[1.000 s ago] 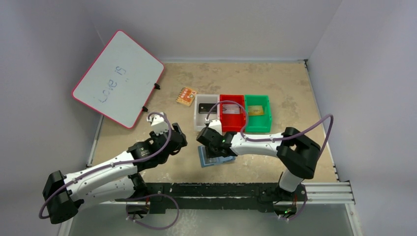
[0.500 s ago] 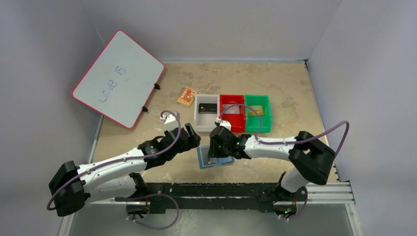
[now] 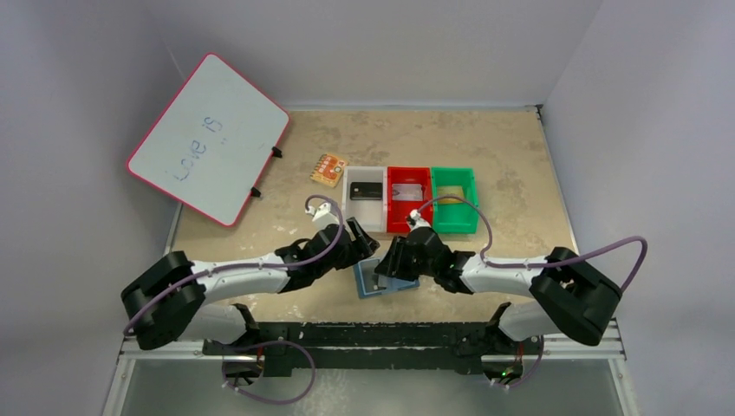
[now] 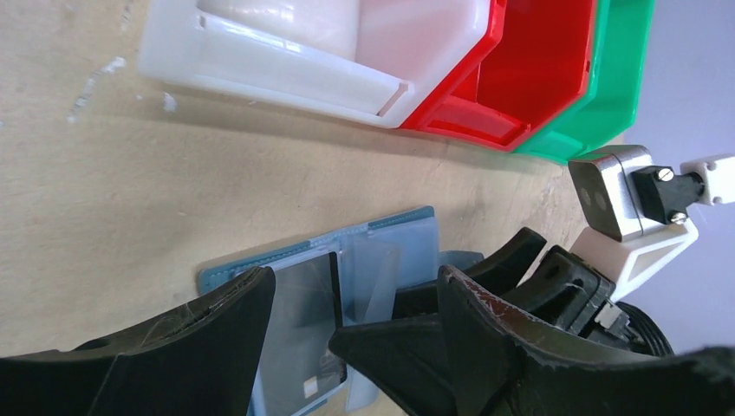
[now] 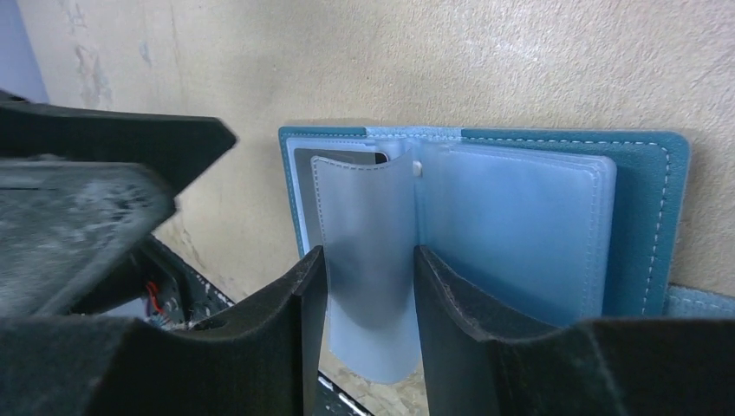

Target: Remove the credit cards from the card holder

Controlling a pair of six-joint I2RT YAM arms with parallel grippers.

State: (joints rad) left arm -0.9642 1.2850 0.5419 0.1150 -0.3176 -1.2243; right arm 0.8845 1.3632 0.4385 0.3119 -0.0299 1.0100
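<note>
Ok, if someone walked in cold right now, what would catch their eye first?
Both grippers sit over the open blue card holder at the near middle of the table. The left gripper is partly open and the right gripper straddles a clear sleeve. Behind them stand a white bin, a red bin and a green bin in a row, with a pink-rimmed whiteboard reading "Love is" at far left.

- A whiteboard (image 3: 208,139) with a pink-red rim leans in the upper left of the frame, with "Love is" handwritten on it.
- Two small black clips (image 3: 276,152) sit on its lower right edge.
- An orange patterned square (image 3: 328,170) lies flat on the surface (image 3: 503,139), just left of the bins.
- A white bin (image 3: 346,204), a red bin (image 3: 409,171) and a green bin (image 3: 475,204) stand side by side, touching, at the centre.
- A metal rail (image 3: 572,334) runs along the bottom edge.
</note>
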